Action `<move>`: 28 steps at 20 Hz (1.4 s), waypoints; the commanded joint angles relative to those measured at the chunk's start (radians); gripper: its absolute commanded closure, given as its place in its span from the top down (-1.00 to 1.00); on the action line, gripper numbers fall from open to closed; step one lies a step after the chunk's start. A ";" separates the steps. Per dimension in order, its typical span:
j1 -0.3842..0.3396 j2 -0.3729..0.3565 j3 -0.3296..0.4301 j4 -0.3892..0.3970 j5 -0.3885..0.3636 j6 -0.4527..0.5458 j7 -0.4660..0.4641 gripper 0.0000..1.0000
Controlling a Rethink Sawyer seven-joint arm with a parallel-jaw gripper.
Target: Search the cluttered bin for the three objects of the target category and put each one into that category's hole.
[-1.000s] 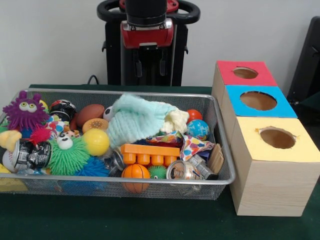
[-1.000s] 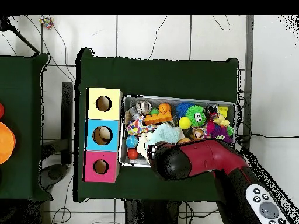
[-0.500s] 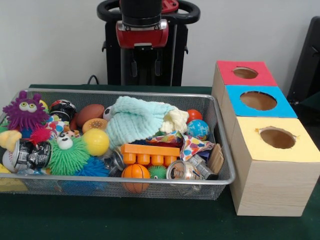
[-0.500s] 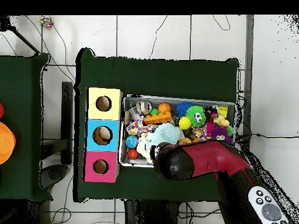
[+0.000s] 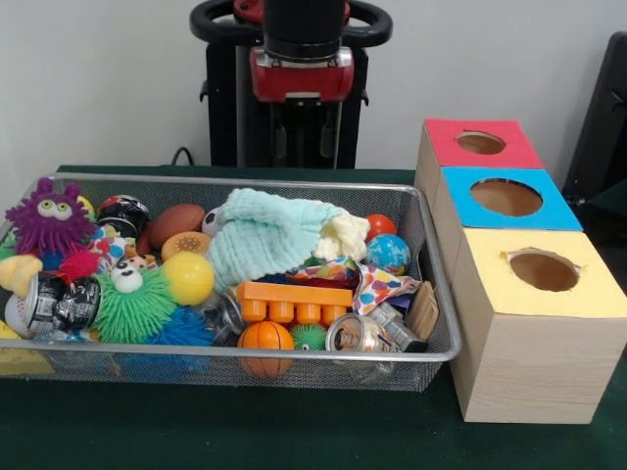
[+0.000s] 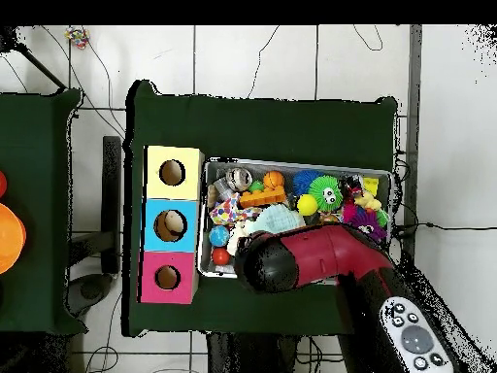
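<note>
1. Three targets to find yet, likely buried in the bin (image 5: 245,354); teal cloth (image 5: 265,235) dropped back in a heap.
2. Shifted the gripper (image 5: 304,132) slightly sideways, high behind the bin; cannot tell whether apart or together.
3. Probably repositioning for another search.

Wire-mesh bin (image 5: 436,294), packed wall to wall; the heaped mint knitted cloth (image 5: 265,235) fills its centre and rises above the rim. Orange toy brick (image 5: 294,302), green spiky ball (image 5: 132,308) and purple monster toy (image 5: 47,220) crowd the rest, with no bare floor between items. Openings of the red box (image 5: 480,143), blue box (image 5: 506,197) and yellow box (image 5: 544,270) lie unobstructed from above. The boxes stand just beside the bin; green worktop (image 5: 245,431) in front is free
</note>
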 commanded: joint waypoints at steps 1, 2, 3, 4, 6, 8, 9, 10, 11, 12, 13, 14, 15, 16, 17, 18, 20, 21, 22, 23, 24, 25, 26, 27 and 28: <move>0.118 0.071 -0.091 -0.151 -0.021 0.088 0.138 1.00; 0.138 0.096 -0.099 -0.171 -0.019 0.079 0.146 1.00; 0.160 0.120 -0.109 -0.195 -0.020 0.075 0.154 1.00; 0.182 0.140 -0.121 -0.217 -0.019 0.074 0.163 1.00; 0.225 0.176 -0.144 -0.261 -0.015 0.074 0.180 1.00; 0.245 0.217 -0.157 -0.296 0.022 0.090 0.185 1.00; 0.243 0.247 -0.154 -0.312 0.058 0.112 0.176 1.00; 0.241 0.272 -0.149 -0.337 0.078 0.125 0.159 1.00; 0.239 0.297 -0.145 -0.361 0.097 0.138 0.141 1.00; 0.243 0.311 -0.147 -0.390 0.101 0.151 0.120 1.00; 0.250 0.319 -0.151 -0.413 0.103 0.166 0.111 1.00; 0.258 0.327 -0.156 -0.435 0.106 0.181 0.102 1.00; 0.262 0.333 -0.161 -0.453 0.111 0.196 0.096 1.00; 0.262 0.336 -0.162 -0.462 0.117 0.203 0.088 1.00; 0.259 0.338 -0.161 -0.465 0.122 0.205 0.077 1.00; 0.256 0.338 -0.160 -0.464 0.128 0.206 0.072 1.00; 0.252 0.333 -0.160 -0.458 0.125 0.186 0.061 1.00; 0.247 0.333 -0.158 -0.452 0.119 0.164 0.053 1.00; 0.242 0.333 -0.156 -0.445 0.113 0.142 0.045 1.00; 0.230 0.335 -0.150 -0.431 0.113 0.114 0.038 1.00; 0.216 0.334 -0.143 -0.411 0.117 0.087 0.035 1.00; 0.202 0.334 -0.137 -0.391 0.121 0.061 0.031 1.00; 0.189 0.325 -0.134 -0.366 0.124 0.037 0.036 1.00; 0.180 0.311 -0.133 -0.345 0.126 0.028 0.040 1.00; 0.171 0.296 -0.131 -0.330 0.127 0.030 0.034 1.00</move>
